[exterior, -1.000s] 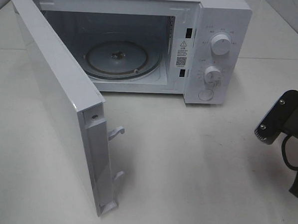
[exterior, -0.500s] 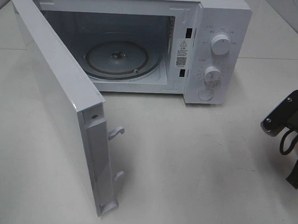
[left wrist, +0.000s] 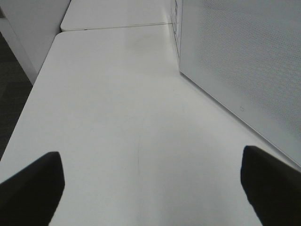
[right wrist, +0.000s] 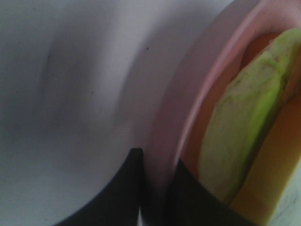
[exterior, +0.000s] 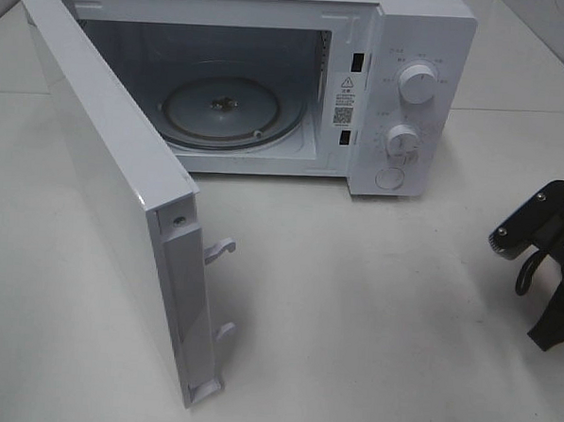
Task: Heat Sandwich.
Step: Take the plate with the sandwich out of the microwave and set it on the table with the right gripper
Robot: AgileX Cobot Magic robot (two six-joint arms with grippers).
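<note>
Gripping the pink plate [right wrist: 162, 141] by its rim, the right claw [right wrist: 150, 188] is pinched thin on that edge; the sandwich [right wrist: 240, 127] rides on the plate, green and orange layers showing close to the wrist camera.

Left claw [left wrist: 150, 188]: jaws spread wide, nothing between them, low over the bare counter [left wrist: 117, 117] on the left, beside the microwave's open door.

Microwave [exterior: 401, 104]: far centre, door [exterior: 113, 193] swung fully open toward the near left, turntable [exterior: 232, 112] bare.

Right arm [exterior: 545, 244]: at the right edge of the overhead view, plate and sandwich out of that frame.

Change noted: a second ago the arm's black head sat higher and further in from the right edge; it has since slid lower and outward, turning. Microwave, door and left claw unchanged.

Reading: plate seemingly lifted, cavity ready; the carry leftward into the opening looks to be next, sandwich not yet inside.
</note>
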